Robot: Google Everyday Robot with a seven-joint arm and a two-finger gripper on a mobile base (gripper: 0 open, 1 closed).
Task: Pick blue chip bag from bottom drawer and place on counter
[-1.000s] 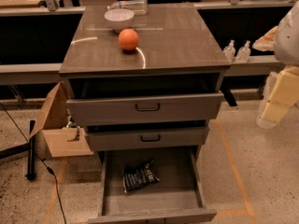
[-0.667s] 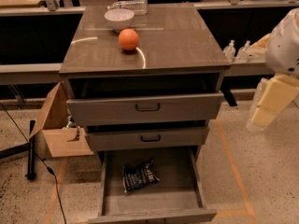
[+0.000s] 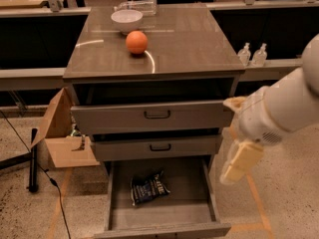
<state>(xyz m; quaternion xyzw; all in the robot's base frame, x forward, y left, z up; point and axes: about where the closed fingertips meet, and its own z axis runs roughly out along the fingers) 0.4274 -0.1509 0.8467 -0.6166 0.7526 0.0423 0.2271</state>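
Note:
The blue chip bag (image 3: 148,187) lies crumpled on the floor of the open bottom drawer (image 3: 197,210), left of its middle. The counter (image 3: 189,39) is the glossy grey-brown cabinet top. It carries an orange ball (image 3: 136,42) and a white bowl (image 3: 126,20). My gripper (image 3: 240,159) hangs on the white arm (image 3: 284,108) at the right of the cabinet. It is level with the middle drawer, above and to the right of the bottom drawer, apart from the bag and holding nothing.
The top drawer (image 3: 154,115) and middle drawer (image 3: 157,147) are pulled out a little. A clear bottle (image 3: 134,6) lies behind the bowl. An open cardboard box (image 3: 62,138) and a black cable (image 3: 55,188) are on the floor to the left. Two small bottles (image 3: 251,55) stand on a ledge to the right.
My arm and gripper have moved left and down, from the right edge of the view to beside the cabinet's right side. The bag, ball and bowl have not moved.

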